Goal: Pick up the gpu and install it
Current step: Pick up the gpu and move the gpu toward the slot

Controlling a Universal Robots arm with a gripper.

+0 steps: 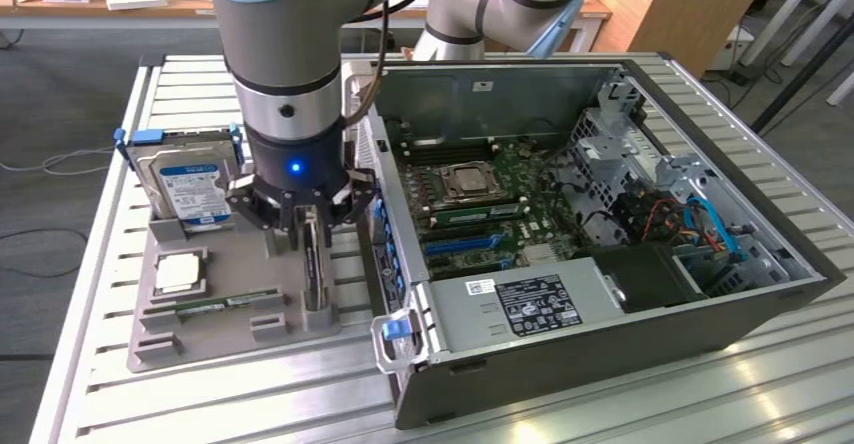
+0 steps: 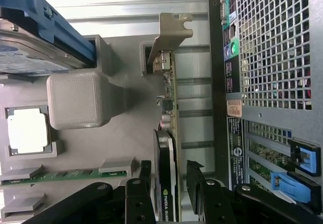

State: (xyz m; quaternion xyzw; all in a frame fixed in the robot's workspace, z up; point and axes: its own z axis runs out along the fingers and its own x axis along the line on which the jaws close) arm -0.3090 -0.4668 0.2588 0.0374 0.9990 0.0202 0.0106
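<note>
So the black hand [image 1: 310, 226] is part open, fingers either side of the thin dark gpu card with silver bracket [image 2: 165, 153], which stands on edge in the grey plastic tray [image 1: 200, 336].

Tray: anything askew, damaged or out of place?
Nothing stands out. The gpu stands on edge in its slot, with the open gripper astride it. The hard drive, CPU and memory stick each sit in their own holders on the tray.
</note>
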